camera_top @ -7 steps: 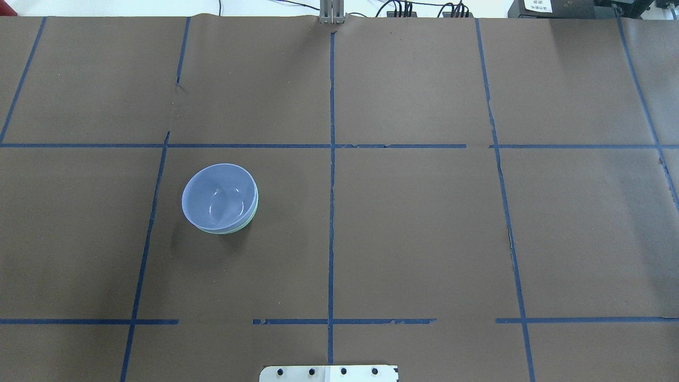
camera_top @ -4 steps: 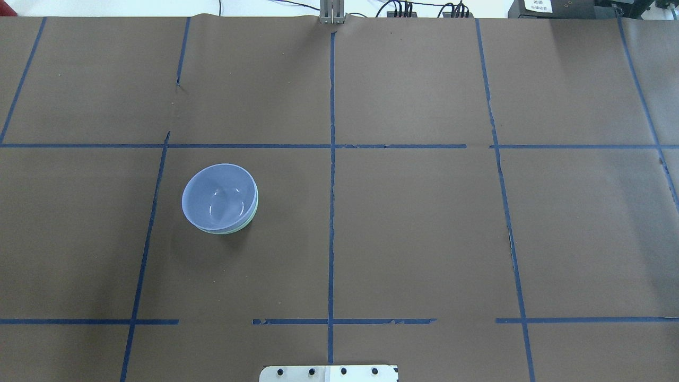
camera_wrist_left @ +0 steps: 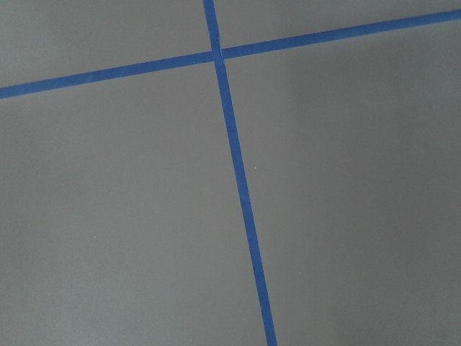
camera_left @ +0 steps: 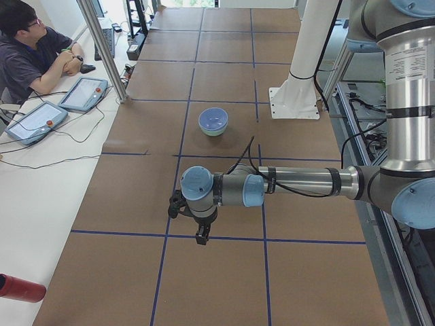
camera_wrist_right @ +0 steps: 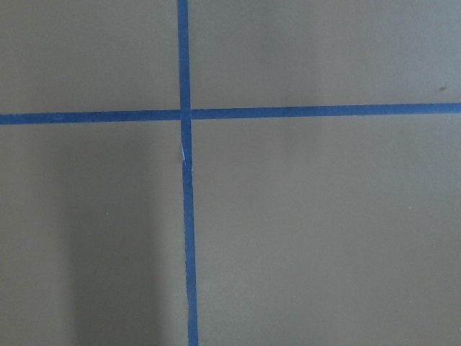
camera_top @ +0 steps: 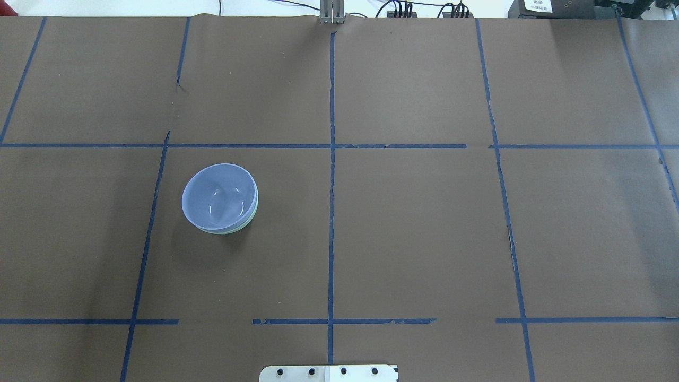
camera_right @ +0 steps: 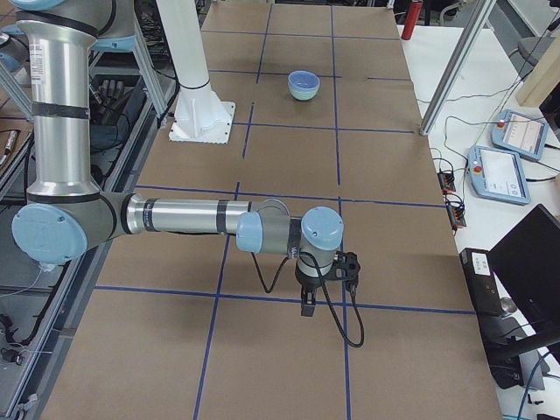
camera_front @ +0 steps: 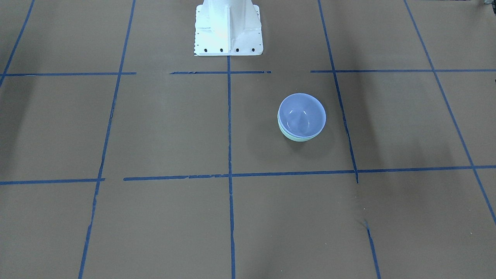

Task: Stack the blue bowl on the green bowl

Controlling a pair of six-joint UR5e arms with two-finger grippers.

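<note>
Item 1: left gripper (camera_left: 202, 236), hanging fingers-down above a blue tape line (camera_left: 306, 240) toward the table's left end. From this side view I cannot tell whether its jaws are apart or together.
Item 2: right gripper (camera_right: 307, 304), same posture over the tape at the opposite end; jaw state likewise cannot be told.
Item 3: blue bowl (camera_top: 218, 194), upright, nested inside the green bowl (camera_front: 297, 139), which shows only as a thin mint rim beneath it. The pair stands on the brown table (camera_top: 424, 239), on the robot's left half, well apart from both grippers.
Item 4: white pedestal (camera_front: 228, 27).
Item 5: 1 seated operator (camera_left: 30, 58) beside 2 tablets (camera_left: 83, 93).
</note>
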